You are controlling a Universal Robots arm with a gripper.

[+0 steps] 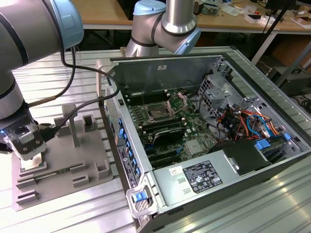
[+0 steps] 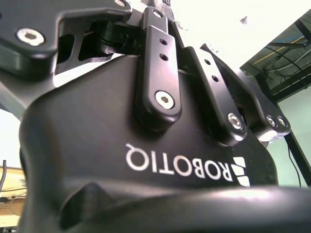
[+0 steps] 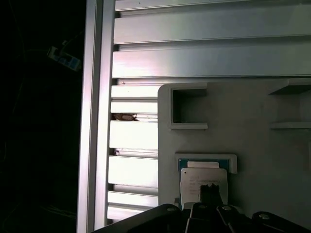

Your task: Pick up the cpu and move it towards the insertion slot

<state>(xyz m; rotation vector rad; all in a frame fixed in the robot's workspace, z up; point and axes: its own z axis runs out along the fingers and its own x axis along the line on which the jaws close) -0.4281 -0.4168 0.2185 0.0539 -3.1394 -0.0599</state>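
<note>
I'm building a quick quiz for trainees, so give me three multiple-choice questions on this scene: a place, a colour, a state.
1. Where is the gripper? A: over the tray. B: inside the computer case. C: above the far desk.
2. What colour is the tray? A: red. B: grey. C: yellow.
3. The chip is: A: in the socket. B: lying in the tray. C: on the bare table.
Answers: A, it hangs above the tray; B, the tray is plain grey; B, the first wrist view shows it in a tray pocket.
</note>
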